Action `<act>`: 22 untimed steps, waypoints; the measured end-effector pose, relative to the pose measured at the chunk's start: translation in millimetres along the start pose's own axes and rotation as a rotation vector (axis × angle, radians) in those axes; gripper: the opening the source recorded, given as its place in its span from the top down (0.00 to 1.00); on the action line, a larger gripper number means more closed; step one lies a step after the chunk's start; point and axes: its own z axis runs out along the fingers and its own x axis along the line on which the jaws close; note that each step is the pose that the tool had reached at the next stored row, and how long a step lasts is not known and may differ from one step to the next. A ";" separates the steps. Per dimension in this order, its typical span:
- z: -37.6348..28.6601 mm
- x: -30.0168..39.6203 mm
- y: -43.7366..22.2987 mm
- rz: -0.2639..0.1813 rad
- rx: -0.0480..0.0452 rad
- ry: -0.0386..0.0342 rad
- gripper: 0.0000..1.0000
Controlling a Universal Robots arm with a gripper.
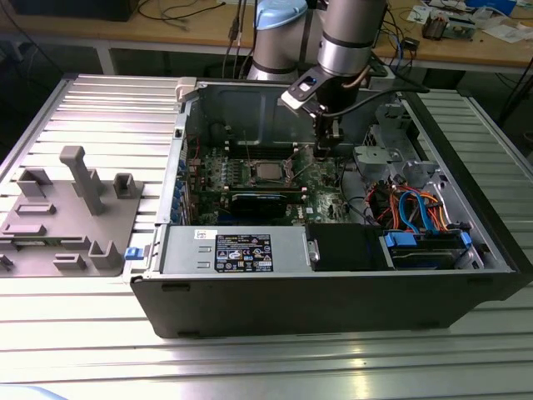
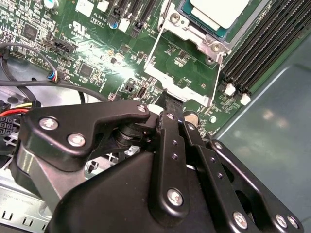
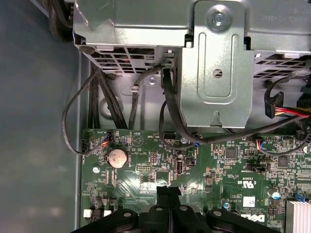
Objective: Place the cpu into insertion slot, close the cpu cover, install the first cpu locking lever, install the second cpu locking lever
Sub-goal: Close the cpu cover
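You are working at a ribbed metal table (image 1: pixel 83 108) that is catching bright light along its near edge, while a wooden workbench (image 1: pixel 83 32) is standing behind, carrying loose cables (image 1: pixel 179 10) and papers (image 1: pixel 508 32).

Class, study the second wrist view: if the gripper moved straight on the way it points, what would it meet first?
Most likely the cpu cover: the gripper has its tip at the near edge of that silvery frame, with green motherboard behind. Whether they already touch is unclear.
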 end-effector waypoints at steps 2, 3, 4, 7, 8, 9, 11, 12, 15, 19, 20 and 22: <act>0.0 0.0 -0.8 0.000 0.0000 0.0001 0.89; 0.0 0.0 -1.1 0.000 0.0000 0.0001 0.89; 0.0 0.0 -1.3 0.000 0.0000 0.0001 0.89; -1.1 0.1 -2.1 0.000 -0.0001 0.0002 0.89; -1.6 0.1 -3.0 0.000 0.0000 0.0002 0.89; -1.7 0.1 -4.1 0.000 0.0000 0.0000 0.89; -1.7 0.2 -5.1 0.000 0.0000 0.0001 0.89; -1.7 0.2 -5.1 0.000 -0.0001 0.0001 0.89; -1.7 0.2 -5.9 0.000 0.0000 0.0001 0.89; -1.7 0.3 -7.9 0.000 -0.0001 0.0001 0.89; -1.6 0.3 -9.4 0.000 0.0000 0.0001 0.89; -1.6 0.3 -9.7 0.000 0.0000 0.0001 0.89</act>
